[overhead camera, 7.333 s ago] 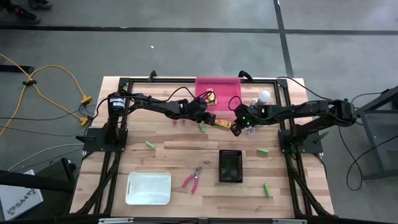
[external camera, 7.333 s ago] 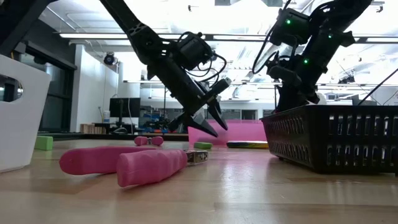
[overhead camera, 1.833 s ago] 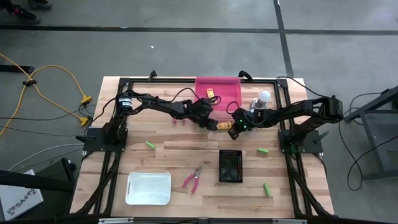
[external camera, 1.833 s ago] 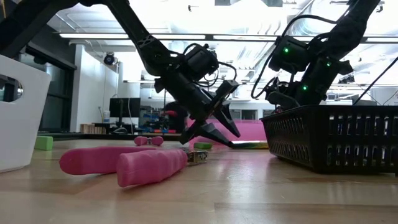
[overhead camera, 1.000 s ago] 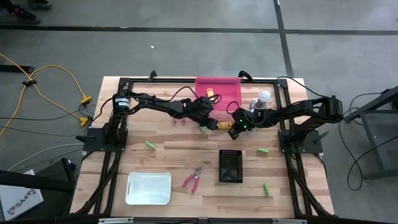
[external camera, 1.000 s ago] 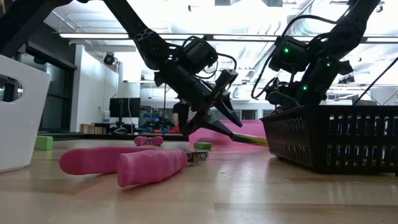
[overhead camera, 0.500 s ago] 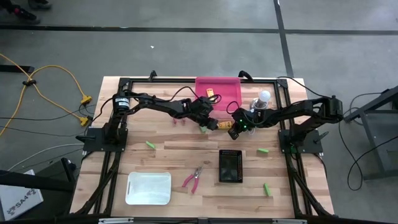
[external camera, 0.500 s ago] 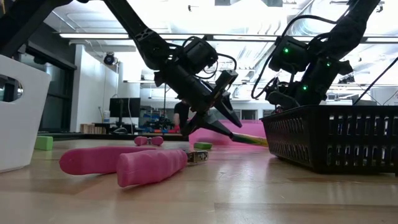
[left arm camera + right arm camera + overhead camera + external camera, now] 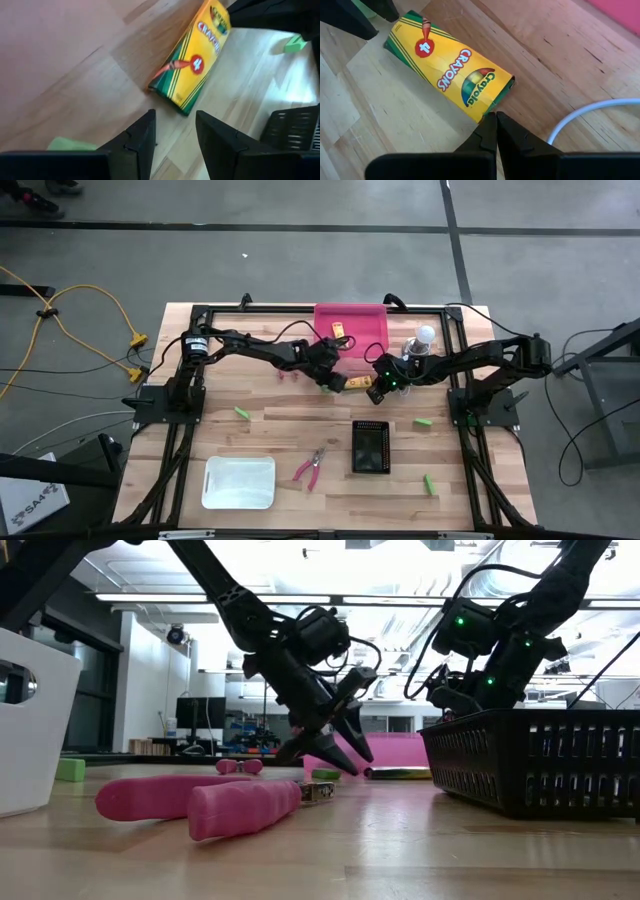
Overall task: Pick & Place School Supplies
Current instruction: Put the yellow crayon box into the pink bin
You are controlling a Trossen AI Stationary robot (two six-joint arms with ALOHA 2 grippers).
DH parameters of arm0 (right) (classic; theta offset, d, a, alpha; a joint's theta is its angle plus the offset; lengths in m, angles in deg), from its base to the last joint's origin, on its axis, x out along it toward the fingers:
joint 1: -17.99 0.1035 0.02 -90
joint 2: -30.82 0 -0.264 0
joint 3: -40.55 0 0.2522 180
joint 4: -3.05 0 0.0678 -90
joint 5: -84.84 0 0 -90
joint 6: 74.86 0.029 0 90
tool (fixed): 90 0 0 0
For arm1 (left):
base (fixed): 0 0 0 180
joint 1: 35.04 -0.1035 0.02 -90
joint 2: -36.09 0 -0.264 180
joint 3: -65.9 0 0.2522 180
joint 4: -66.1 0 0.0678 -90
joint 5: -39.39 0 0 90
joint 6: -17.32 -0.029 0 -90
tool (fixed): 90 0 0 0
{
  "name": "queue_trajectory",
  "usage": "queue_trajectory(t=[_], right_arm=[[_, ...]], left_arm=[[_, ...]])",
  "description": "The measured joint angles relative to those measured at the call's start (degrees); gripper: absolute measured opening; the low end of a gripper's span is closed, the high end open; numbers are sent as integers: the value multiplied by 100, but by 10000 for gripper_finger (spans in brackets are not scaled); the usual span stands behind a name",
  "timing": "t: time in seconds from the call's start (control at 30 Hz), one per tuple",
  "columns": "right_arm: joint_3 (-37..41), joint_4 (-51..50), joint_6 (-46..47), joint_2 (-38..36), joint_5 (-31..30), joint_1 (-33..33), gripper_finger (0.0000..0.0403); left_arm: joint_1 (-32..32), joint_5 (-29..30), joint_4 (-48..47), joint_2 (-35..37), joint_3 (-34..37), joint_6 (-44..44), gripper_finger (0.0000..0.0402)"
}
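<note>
A yellow-and-green crayon box (image 9: pixel 355 383) (image 9: pixel 192 55) lies flat on the wood, just in front of the pink tray (image 9: pixel 365 345). My left gripper (image 9: pixel 175 142) (image 9: pixel 338 758) slants down, open, and the box's near end lies just ahead of the gap between its fingers, untouched. My right gripper (image 9: pixel 496 125) (image 9: pixel 376 391) is shut with its tips at the box's other end. A second crayon box (image 9: pixel 340 332) lies in the tray. Pink pliers (image 9: pixel 310 467) and green blocks (image 9: pixel 241 413) (image 9: pixel 423 422) rest on the table. My right gripper's shut fingertips (image 9: pixel 492 120) stand right at the corner of the crayon box's end flap (image 9: pixel 487 111), coming slanting down from the table's right. I cannot tell whether they touch it. The box lies flat on the table.
A black mesh basket (image 9: pixel 371 447) stands in front of the grippers and a white bin (image 9: pixel 240 482) at the near left. A white bulb (image 9: pixel 425 334) with its white cable (image 9: pixel 590 112) sits behind my right arm. Another green block (image 9: pixel 429 483) lies near the right front.
My left gripper has tipped more steeply downward and shifted a little. The crayon box, which slanted up with its left end raised at the left fingers, has dropped and now lies flat on the table.
</note>
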Motion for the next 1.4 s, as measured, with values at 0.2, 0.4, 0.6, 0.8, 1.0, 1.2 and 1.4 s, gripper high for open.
queue_trajectory(t=[0.2, 0.4, 0.6, 0.8, 1.0, 1.2, 1.4], right_arm=[[4, 46, -17, 2, 8, 0, 2], [4, 61, -19, 2, 9, 0, 2], [4, 110, -20, 2, 7, 2, 2], [7, 158, -57, 2, 15, 2, 2], [7, 181, -59, 4, 60, 2, 2], [7, 197, -63, 7, 101, 2, 2], [7, 198, -66, 7, 133, 2, 2]], left_arm=[[0, 256, -86, -2, 0, 131, 136], [20, 335, -86, -2, 0, 227, 136], [92, 552, -42, -2, 1, 303, 136], [111, 590, 306, -9, 7, 463, 136], [114, 592, 304, -9, 7, 586, 136], [134, 564, 279, -9, 9, 306, 136], [-89, 156, 724, -9, 226, 382, 136]])
